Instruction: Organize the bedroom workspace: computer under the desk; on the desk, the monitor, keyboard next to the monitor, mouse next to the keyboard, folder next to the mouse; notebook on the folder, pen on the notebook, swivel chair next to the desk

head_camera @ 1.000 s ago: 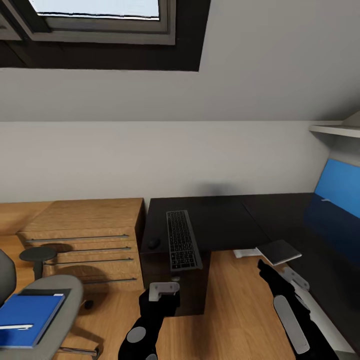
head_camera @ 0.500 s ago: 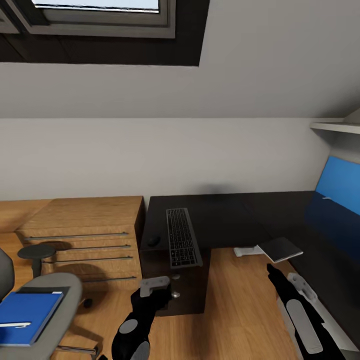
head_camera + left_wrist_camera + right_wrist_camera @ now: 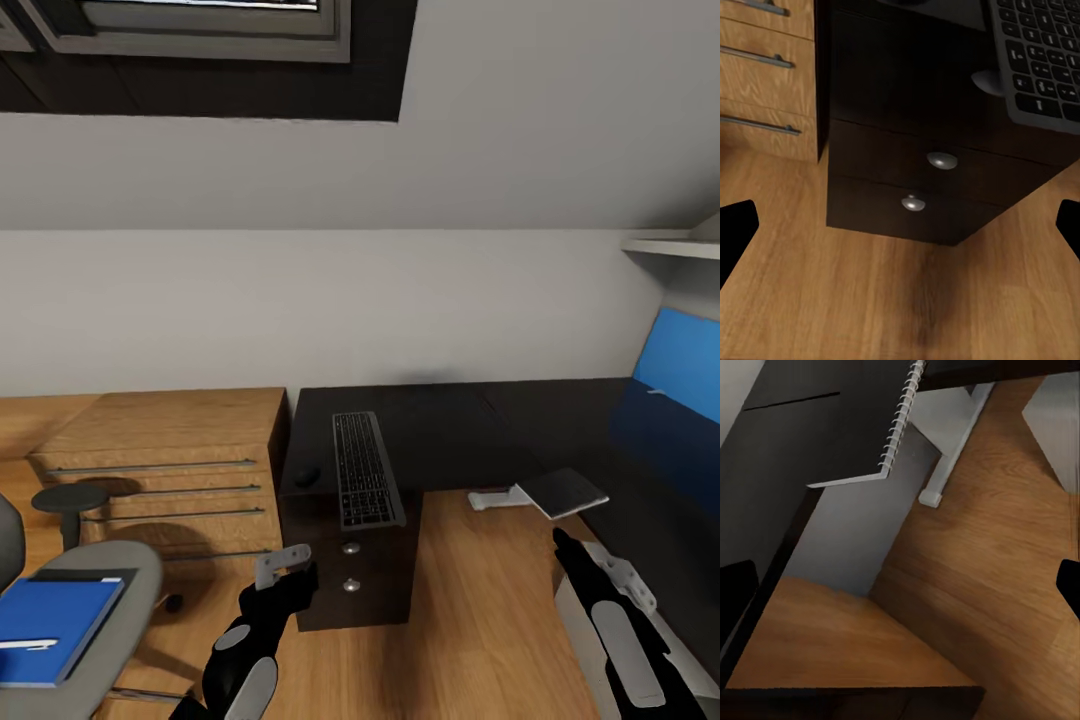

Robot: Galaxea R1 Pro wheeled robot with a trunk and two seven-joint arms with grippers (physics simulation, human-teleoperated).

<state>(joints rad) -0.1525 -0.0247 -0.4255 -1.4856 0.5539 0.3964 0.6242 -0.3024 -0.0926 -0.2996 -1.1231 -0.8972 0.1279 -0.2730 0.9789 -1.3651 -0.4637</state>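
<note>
Both pincers have pulled back from the counter (image 3: 440,440), spread and empty; keyboard (image 3: 364,482) and mouse (image 3: 306,476) lie on it, folder (image 3: 50,628) left of it on the swivel chair (image 3: 120,580).

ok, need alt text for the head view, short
A glossy black L-shaped desk sits under a white sloped wall, with a slim black-keyed keyboard and a small black mouse at its left end. At lower left, a flat bright blue folder lies on a grey swivel chair seat; both dark robot arms reach in from below.
</note>
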